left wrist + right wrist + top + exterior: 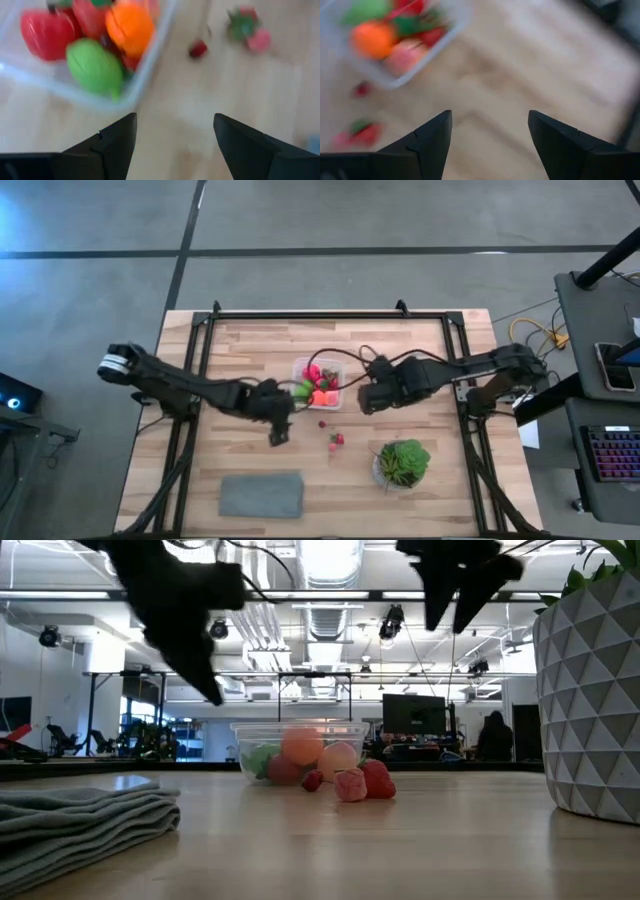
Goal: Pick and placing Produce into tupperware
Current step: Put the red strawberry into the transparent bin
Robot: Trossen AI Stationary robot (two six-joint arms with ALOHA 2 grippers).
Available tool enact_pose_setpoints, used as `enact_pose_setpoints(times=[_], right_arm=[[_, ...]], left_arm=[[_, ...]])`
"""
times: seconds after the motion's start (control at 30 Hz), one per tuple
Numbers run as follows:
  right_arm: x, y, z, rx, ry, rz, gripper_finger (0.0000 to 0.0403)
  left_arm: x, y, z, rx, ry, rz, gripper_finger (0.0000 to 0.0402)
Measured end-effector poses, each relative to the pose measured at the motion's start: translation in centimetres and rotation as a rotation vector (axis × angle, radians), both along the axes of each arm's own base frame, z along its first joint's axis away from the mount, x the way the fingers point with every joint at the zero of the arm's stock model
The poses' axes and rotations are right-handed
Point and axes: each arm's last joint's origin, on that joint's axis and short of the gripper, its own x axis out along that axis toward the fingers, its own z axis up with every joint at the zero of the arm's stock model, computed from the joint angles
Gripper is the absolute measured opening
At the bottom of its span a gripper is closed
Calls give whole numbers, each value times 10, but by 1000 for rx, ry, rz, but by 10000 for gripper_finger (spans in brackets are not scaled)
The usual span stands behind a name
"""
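The clear tupperware [318,384] stands mid-table and holds a lime-green fruit [95,67], an orange one [129,27], red ones [45,35] and a pink-peach one [402,56]. A tiny red piece [322,423] and two strawberries [336,441] lie on the wood near the box; the low view shows them in front of it [352,784]. My left gripper [279,436] [175,120] hovers open off the box's near-left corner. My right gripper [366,402] [490,117] hovers open to the box's right. Both are above the table in the low view.
A leafy green plant in a faceted white pot [402,463] [590,690] stands near the table's near-right. A folded grey cloth mat [261,495] [80,820] lies at the near-left. Bare wood [250,345] surrounds the box.
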Motion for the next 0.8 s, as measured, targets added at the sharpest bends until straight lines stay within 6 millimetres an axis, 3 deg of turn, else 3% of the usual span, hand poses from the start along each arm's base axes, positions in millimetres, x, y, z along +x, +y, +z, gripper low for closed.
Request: enact_pose_setpoints(times=[0.17,0.4,0.6,0.8], right_arm=[[36,-1,-22,252,-56,179,253],[82,0,-75,419,-36,321,247],[100,7,-107,497,25,380,244],[118,10,-120,499,44,428,242]], left_arm=[[-31,-21,1,-29,46,39,250],[-69,-39,-10,-159,35,133,250],[-101,-50,-32,-246,72,214,250],[-115,-55,-44,-275,95,256,250]])
